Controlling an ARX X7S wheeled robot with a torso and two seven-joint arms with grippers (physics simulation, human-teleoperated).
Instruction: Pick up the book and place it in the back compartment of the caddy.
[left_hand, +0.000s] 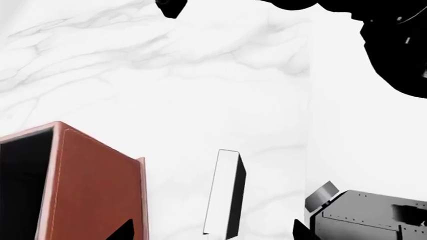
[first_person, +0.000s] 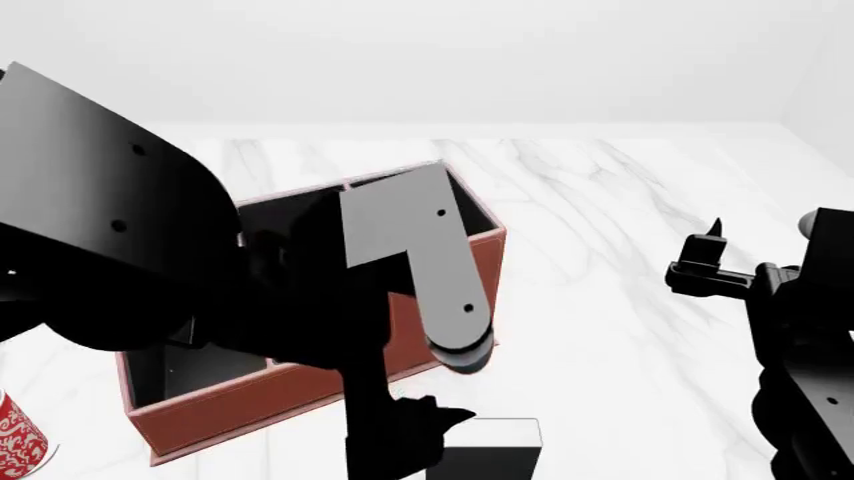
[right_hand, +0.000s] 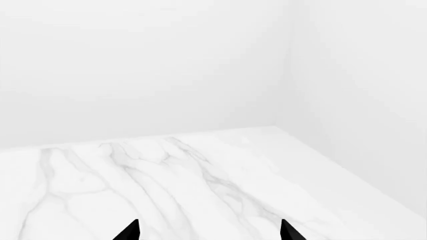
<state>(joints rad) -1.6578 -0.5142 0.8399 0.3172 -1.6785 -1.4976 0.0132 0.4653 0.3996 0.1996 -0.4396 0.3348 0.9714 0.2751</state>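
The book (left_hand: 225, 194) stands upright on the marble table, white page edges toward the left wrist camera, black cover on one side. My left gripper (left_hand: 213, 233) is open, and the book stands ahead between its two fingertips, untouched. In the head view the book (first_person: 502, 436) is at the bottom edge, with the left gripper (first_person: 430, 418) right beside it. The red-brown caddy (first_person: 486, 262) sits behind; my left arm hides most of its black-lined cells. A caddy corner (left_hand: 93, 185) shows in the left wrist view. My right gripper (right_hand: 208, 231) is open and empty over bare marble.
A red patterned mug (first_person: 16, 432) stands at the lower left of the head view. The right arm (first_person: 787, 330) hangs at the right, its gripper (first_person: 697, 262) raised above the table. A grey robot part (left_hand: 367, 215) lies near the book. White walls bound the table.
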